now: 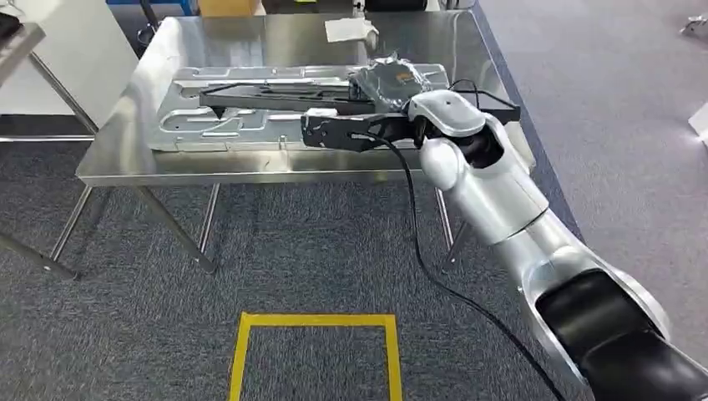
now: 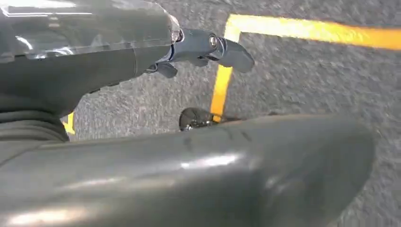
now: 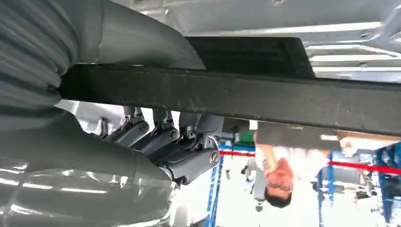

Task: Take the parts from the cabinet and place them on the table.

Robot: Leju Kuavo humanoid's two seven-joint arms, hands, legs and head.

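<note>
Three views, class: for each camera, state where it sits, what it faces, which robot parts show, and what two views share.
Head view: high on the body, facing down at the steel table; right arm shows.
Left wrist view: behind the left hand, facing grey carpet and yellow tape.
Right wrist view: behind the right hand, facing the black frame part.
Shared: head and right wrist views both show that black frame part.

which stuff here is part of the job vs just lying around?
Job:
- black frame, in the right hand
- stamped metal panel under it
- steel table
- right robot hand, holding the frame

Lying about:
- white paper at the table's far end
- yellow floor tape
</note>
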